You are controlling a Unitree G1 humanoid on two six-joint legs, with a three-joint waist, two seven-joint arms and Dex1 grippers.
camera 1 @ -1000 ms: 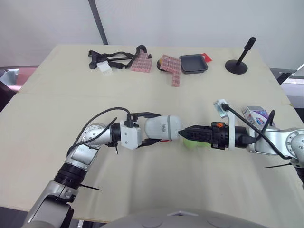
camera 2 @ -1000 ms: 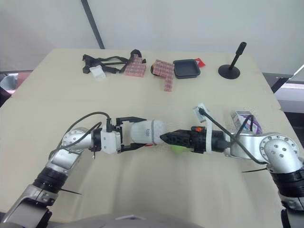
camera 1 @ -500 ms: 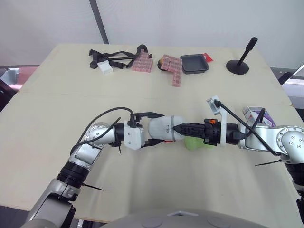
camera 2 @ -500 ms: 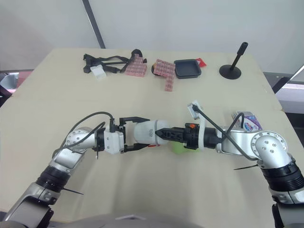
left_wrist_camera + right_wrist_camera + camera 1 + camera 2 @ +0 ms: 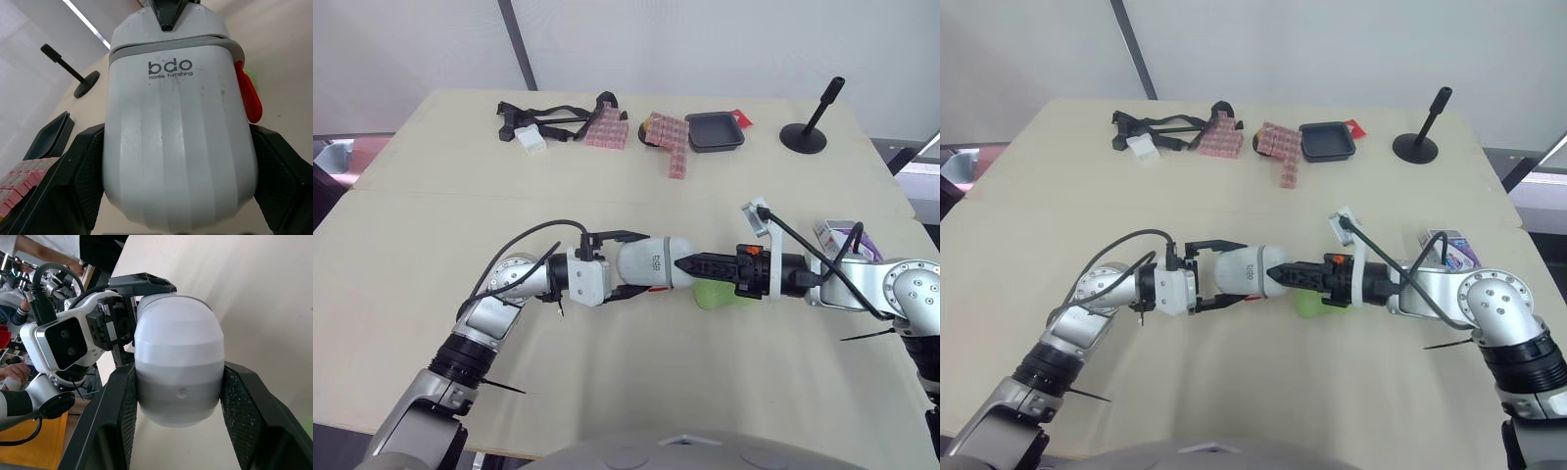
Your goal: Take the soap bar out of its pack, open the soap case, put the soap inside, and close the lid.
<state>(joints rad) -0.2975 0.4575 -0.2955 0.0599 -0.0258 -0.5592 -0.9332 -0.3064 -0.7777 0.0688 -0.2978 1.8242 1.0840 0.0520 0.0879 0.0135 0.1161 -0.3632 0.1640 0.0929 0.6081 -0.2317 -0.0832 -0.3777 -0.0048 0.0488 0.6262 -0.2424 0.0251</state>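
Observation:
My left gripper (image 5: 636,264) is shut on a white soap case (image 5: 653,264) marked "bdo", held level just above the middle of the table. In the left wrist view its black fingers (image 5: 73,181) press both sides of the case (image 5: 178,142), which has a red tab. The right gripper (image 5: 685,264) comes in from the right, its fingers (image 5: 120,421) closed on the rounded far end of the case (image 5: 178,357). A green soap bar (image 5: 722,295) lies on the table under the right gripper. The purple and white soap pack (image 5: 842,238) lies behind the right forearm.
Along the table's far side lie a black strap with a white piece (image 5: 533,127), pink block strips (image 5: 671,139), a black tray (image 5: 713,130) and a black stand (image 5: 808,132). The table's right edge (image 5: 901,196) is close to the soap pack.
The right gripper closed on the far end of the case. The left gripper carried the case slightly right to meet it.

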